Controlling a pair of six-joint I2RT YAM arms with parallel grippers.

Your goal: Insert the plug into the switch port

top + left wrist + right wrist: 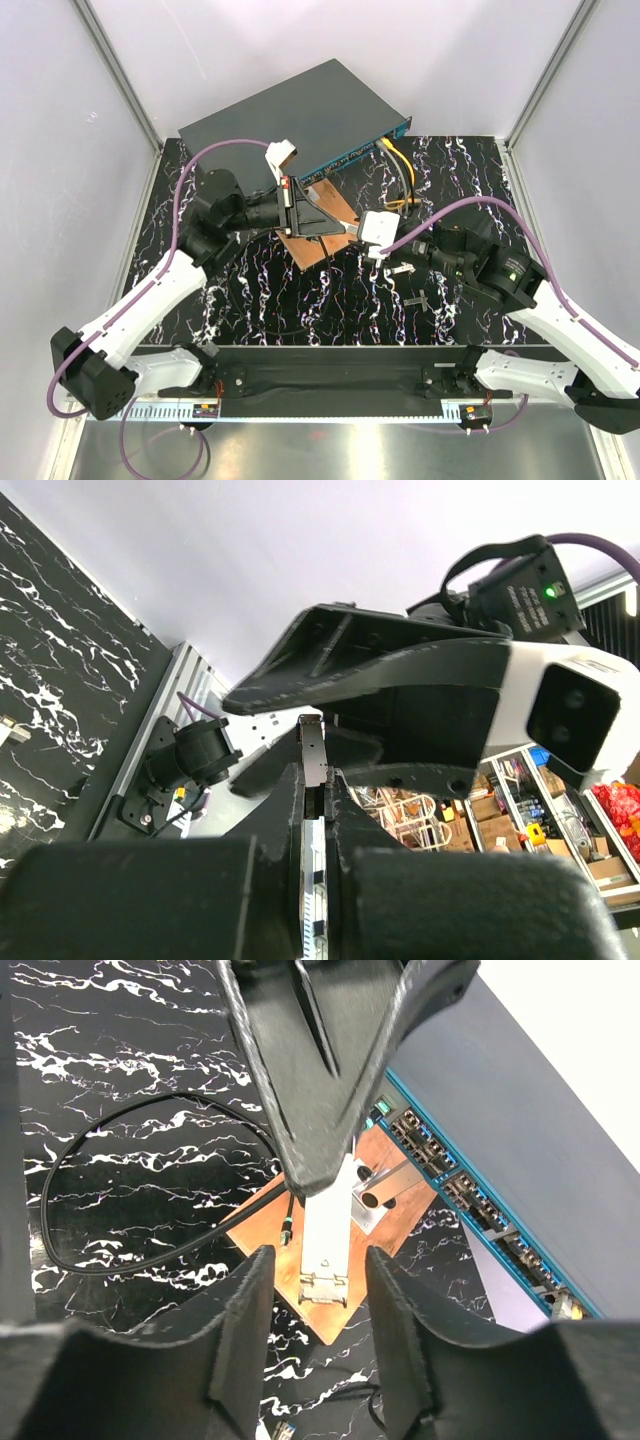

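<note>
The switch (290, 110) is a flat dark grey box at the back, and its teal port face (365, 150) looks toward the front right. My left gripper (335, 225) is shut on the plug (350, 229), a slim silver module held out above the copper board. The left wrist view shows the plug (312, 750) edge-on between the closed fingers (345, 810). My right gripper (318, 1256) stands open around the plug (327, 1230), with a gap on each side. The switch ports (450, 1175) run past at the right of the right wrist view.
A copper-brown board (310, 250) lies on the black marbled mat under the plug and carries a silver bracket (385, 1185). Yellow cables (398, 165) hang from the switch. A black cable (130, 1255) loops on the mat. Small metal parts (400, 270) lie near the right arm.
</note>
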